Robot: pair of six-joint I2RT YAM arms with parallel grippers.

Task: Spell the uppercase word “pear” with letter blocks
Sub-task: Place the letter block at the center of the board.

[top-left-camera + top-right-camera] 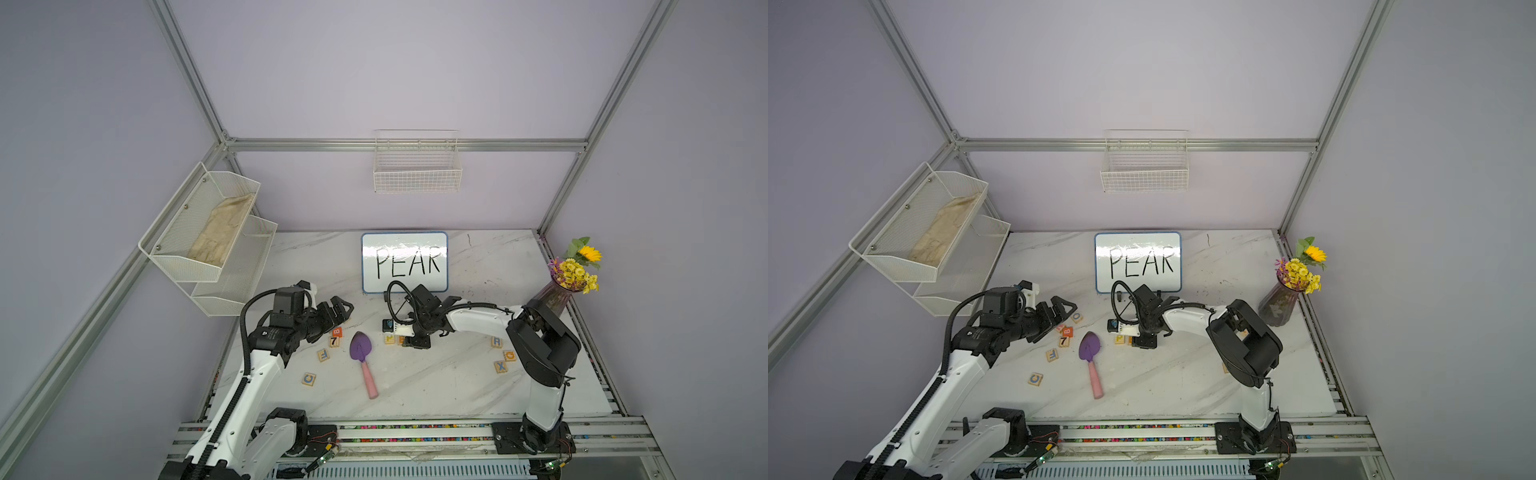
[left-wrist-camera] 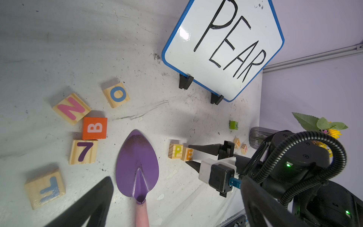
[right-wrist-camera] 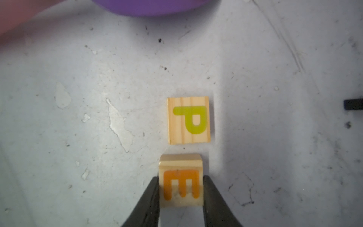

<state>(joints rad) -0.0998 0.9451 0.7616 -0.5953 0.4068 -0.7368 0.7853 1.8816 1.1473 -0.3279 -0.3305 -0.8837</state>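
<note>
The right gripper (image 2: 188, 154) is clamped on the orange E block (image 3: 180, 184), holding it just beside the yellow P block (image 3: 189, 120) on the table (image 1: 436, 386), in front of the whiteboard (image 1: 404, 262); the left gripper (image 1: 344, 309) hangs wide open and empty, well apart from them; the blue R block (image 1: 496, 342) lies apart, farther right.

E block (image 3: 180, 186) in right gripper (image 3: 181, 179), beside P block (image 3: 189, 120).

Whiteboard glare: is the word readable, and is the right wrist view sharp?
In both top views a glare band crosses the whiteboard, PEAR legible; left wrist view, only a small spot; right wrist view, P block sharp, E block slightly soft.
</note>
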